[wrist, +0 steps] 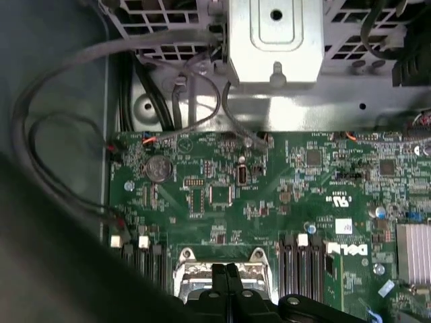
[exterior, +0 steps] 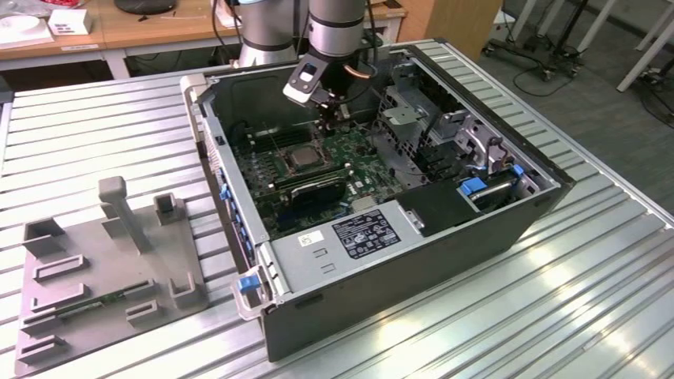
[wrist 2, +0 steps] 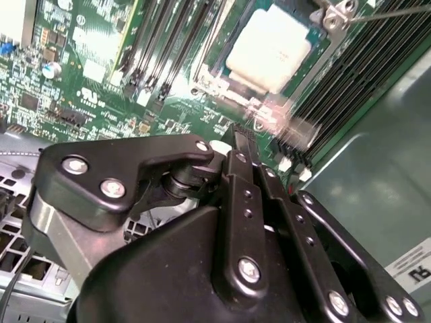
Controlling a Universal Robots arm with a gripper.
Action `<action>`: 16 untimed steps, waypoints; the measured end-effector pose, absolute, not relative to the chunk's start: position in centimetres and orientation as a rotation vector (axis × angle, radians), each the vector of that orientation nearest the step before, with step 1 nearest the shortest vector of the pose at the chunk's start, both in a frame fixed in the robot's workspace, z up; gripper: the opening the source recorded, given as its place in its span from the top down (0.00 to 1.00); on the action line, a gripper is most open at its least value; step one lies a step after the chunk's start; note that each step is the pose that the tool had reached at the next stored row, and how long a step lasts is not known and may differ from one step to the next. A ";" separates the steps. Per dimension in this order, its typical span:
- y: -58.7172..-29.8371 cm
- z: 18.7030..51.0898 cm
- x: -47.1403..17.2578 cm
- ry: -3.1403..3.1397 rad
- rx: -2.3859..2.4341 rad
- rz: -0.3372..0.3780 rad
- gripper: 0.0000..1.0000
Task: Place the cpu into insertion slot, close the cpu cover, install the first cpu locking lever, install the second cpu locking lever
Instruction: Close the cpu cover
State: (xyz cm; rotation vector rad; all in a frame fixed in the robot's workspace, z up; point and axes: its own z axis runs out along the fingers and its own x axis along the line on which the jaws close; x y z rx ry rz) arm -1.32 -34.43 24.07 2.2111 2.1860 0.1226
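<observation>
Pincer hangs upper-centre in the exterior view, closed tight on nothing, probably to make one slim pushing tip, near the cpu seated flat in its insertion slot, centre-left

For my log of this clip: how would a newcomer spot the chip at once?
Look inside the open computer case, at the green board lying on its floor. The chip is the pale silvery square framed in metal, flanked by long black slots; unlike them it is square and pale.
</observation>
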 end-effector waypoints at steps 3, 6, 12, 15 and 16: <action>-34.4 24.1 -1.6 2.185 2.210 0.125 0.89; -34.4 24.1 -1.6 2.185 2.210 0.125 0.89; -34.4 24.0 -1.6 2.189 2.214 0.116 0.89; -34.4 24.0 -1.6 2.192 2.218 0.109 0.89; -34.4 24.0 -1.6 2.192 2.218 0.109 0.89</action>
